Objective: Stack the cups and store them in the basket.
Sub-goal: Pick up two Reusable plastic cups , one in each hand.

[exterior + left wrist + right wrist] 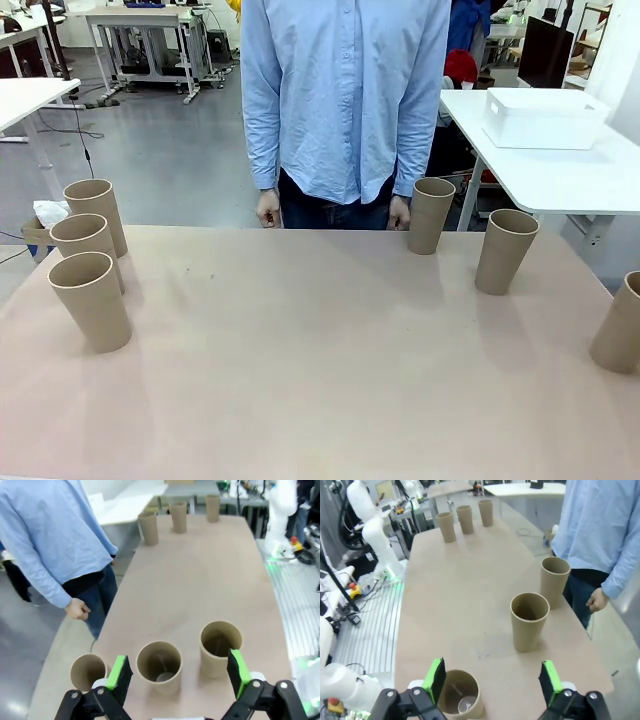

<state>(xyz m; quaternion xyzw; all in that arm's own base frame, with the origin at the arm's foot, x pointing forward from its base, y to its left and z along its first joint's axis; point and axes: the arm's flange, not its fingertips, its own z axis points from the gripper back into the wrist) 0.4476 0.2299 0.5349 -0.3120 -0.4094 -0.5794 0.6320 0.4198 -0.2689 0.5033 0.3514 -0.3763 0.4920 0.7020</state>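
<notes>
On the table (320, 380), left cups (90, 300) and right cups (505, 250) stand in threes, upright and apart; the basket (545, 120) sits on a neighbouring white table (560, 178), seemingly beyond easy reach. Risk: a finger clipping a rim would topple a light cup, and a hard squeeze would buckle it. Left gripper (177, 666) hangs over its trio, angled down along the table, jaws spread, empty; right gripper (491, 672) hangs likewise over the nearest right cup.
</notes>
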